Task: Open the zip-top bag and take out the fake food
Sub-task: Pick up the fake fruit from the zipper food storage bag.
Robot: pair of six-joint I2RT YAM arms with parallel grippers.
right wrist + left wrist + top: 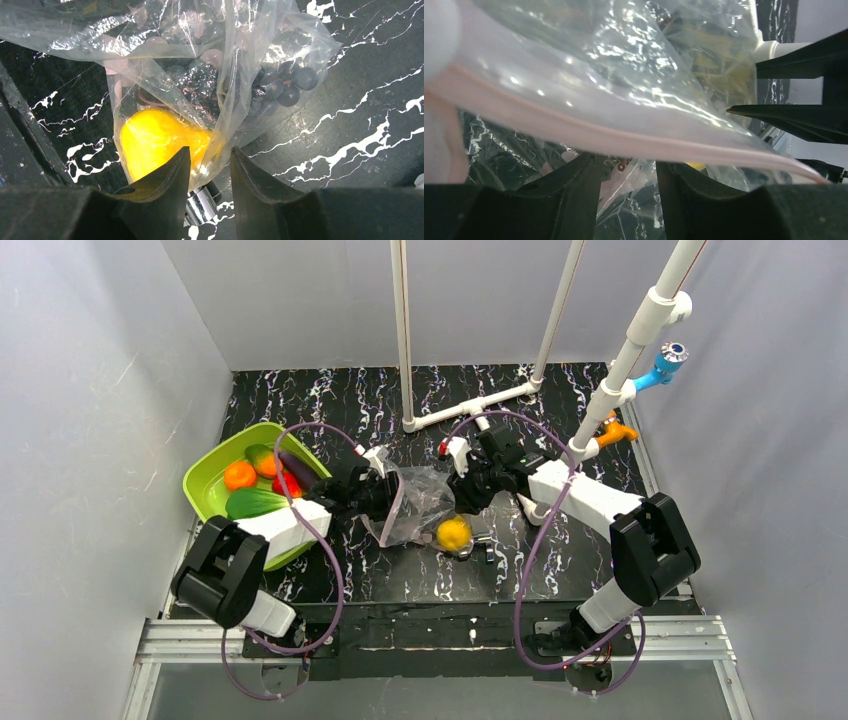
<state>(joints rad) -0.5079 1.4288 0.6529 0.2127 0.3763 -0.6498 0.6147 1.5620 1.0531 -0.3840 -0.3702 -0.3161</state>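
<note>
The clear zip-top bag (pixel 420 500) lies crumpled between my two grippers at the table's middle. Its pink zip strip (pixel 624 141) runs across the left wrist view, just above the tips of my left gripper (pixel 628 165), whose jaws stand apart with loose film showing between them. A yellow lemon (pixel 157 142) and a dark purple cluster of small balls (pixel 285 85) are inside the bag. My right gripper (pixel 210 152) hovers open over the bag's corner beside the lemon. An orange (pixel 239 475), bok choy (pixel 255 503), red piece (pixel 285 485) and eggplant (pixel 300 465) lie in the tray.
The lime-green tray (pixel 205 475) sits at the left, partly under my left arm. A small shiny metal fitting (pixel 200 207) lies on the black marbled table next to the lemon. A white pipe frame (pixel 470 405) stands behind the bag.
</note>
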